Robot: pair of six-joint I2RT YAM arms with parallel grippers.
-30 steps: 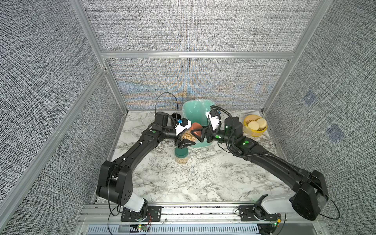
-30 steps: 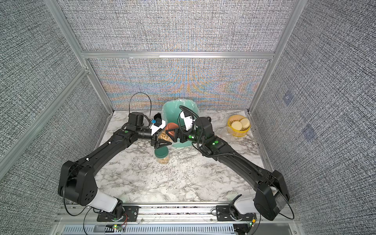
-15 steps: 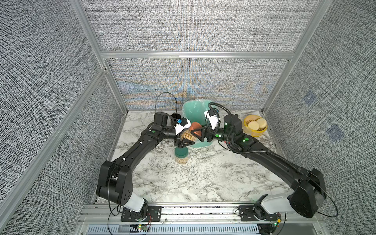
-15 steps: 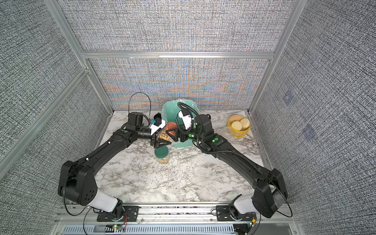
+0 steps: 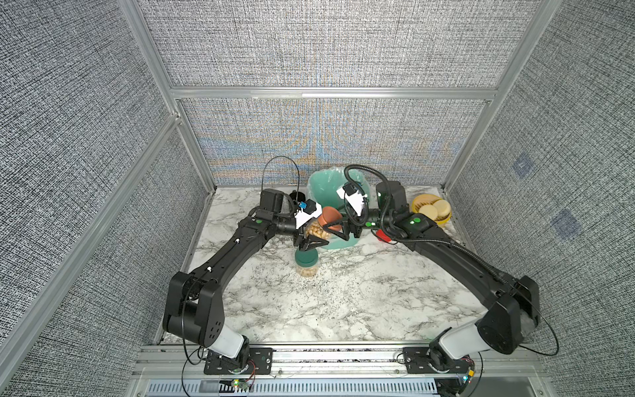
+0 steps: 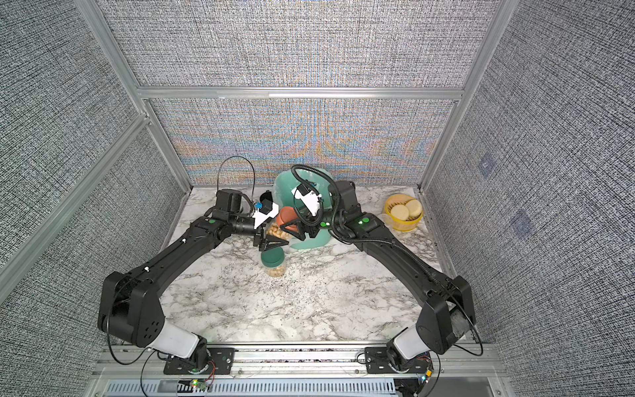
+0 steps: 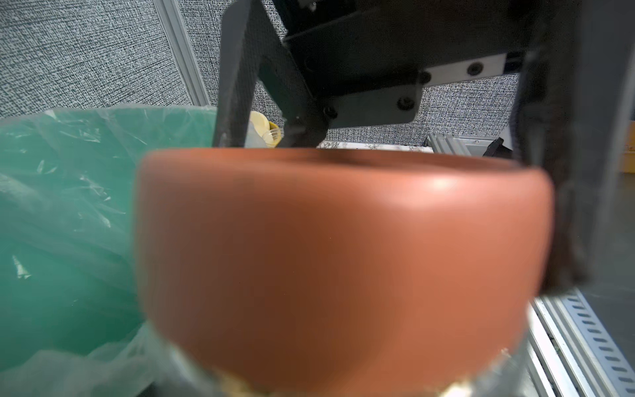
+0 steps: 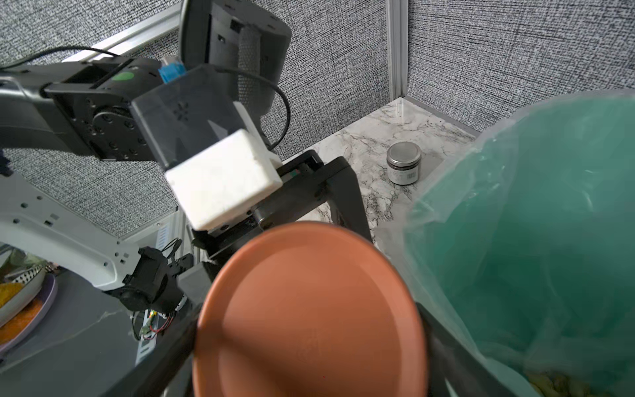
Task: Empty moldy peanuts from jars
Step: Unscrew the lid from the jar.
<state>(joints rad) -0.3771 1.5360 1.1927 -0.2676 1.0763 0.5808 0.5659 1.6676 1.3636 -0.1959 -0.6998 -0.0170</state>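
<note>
task is sitting early: none of the three jars is looking emptied. left claw (image 5: 314, 236) is clamping the clear body of the terracotta-lidded jar (image 6: 276, 231), jaws spread jar-wide, holding it tilted in the air just beside the teal bin (image 5: 323, 185) with its green liner (image 8: 515, 206). moldy peanuts (image 5: 316, 233) are still filling that jar. right claw (image 5: 332, 225) is standing wide with its fingers seated on either side of the terracotta lid (image 8: 309, 309), so this is looking like the unscrew step, with the lid still on. green-lidded jar (image 5: 307, 261) is standing capped and full on the desk (image 5: 343, 302), right below the left claw. red-lidded jar (image 5: 382, 234) is peeking out behind the right arm, contents hidden. can't tell whether the bin is holding any peanuts yet. versus a second ago: right claw is sitting closer in on the lid with jaws slightly narrower, and the right forearm is swinging nearer the bin. left arm, held jar and green-lidded jar are staying put.
</note>
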